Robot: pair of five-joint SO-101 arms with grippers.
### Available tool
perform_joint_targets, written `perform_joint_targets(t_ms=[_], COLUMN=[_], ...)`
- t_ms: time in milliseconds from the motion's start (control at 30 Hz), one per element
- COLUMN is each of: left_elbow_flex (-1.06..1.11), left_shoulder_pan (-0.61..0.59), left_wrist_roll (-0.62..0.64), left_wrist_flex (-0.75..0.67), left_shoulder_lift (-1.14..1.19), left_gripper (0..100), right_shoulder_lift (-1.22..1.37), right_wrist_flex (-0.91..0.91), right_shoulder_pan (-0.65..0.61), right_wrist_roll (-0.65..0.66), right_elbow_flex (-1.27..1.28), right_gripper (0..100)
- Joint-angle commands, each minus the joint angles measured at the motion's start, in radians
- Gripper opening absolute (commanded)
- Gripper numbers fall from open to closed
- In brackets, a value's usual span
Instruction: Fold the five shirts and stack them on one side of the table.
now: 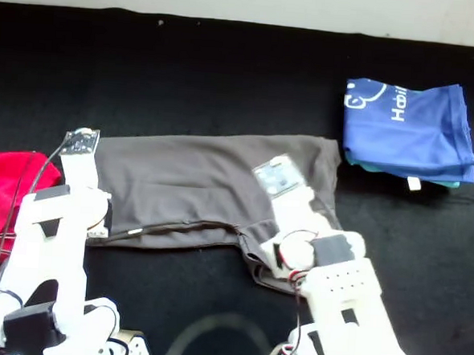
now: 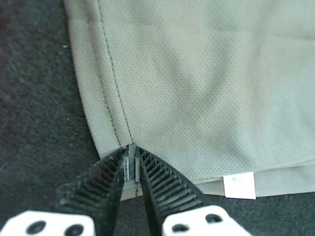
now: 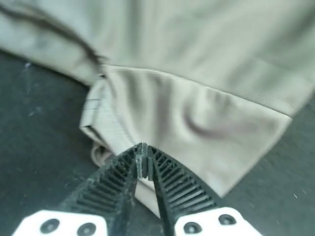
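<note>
Left gripper [image 2: 132, 169] and right gripper [image 3: 142, 164] each clench the lower edge of the grey shirt [image 1: 197, 175], centre frame; holding the left still while the right draws the sleeve in should keep the fold square.

A spread shirt [image 1: 204, 183] is laid across the middle of the table [image 1: 187, 70]. A stack of folded shirts [image 1: 409, 132] is set behind it to the right, apart from it. A bunched shirt [image 1: 2, 195] is found at the table's left edge, near the spread one. The spread shirt's near edge is pinched at its left end by the left gripper [image 2: 132, 167] and farther right by the right gripper [image 3: 142, 164].
</note>
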Motion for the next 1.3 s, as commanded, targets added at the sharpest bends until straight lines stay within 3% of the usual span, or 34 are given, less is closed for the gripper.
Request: perform_joint_targets(t_ms=[0, 433, 967, 1267], left_elbow_flex=[0.004, 0.005, 0.005, 0.005], left_shoulder_pan=[-0.027, -0.028, -0.03, -0.031], left_wrist_roll=[-0.011, -0.011, -0.011, -0.011], left_wrist_flex=[0.0, 0.0, 0.0, 0.0], left_shoulder_lift=[-0.002, -0.002, -0.002, -0.002], left_gripper=[1, 1, 1, 1], right_shoulder_lift=[0.028, 0.242, 0.265, 0.265], right_wrist_flex=[-0.042, -0.05, -0.179, 0.2], right_shoulder_pan=[-0.088, -0.147, -0.298, -0.292], right_wrist_roll=[0.005, 0.008, -0.066, -0.064], right_elbow_flex=[0.015, 0.004, -0.001, -0.392], right_gripper=[0.7, 0.7, 0.7, 0.7])
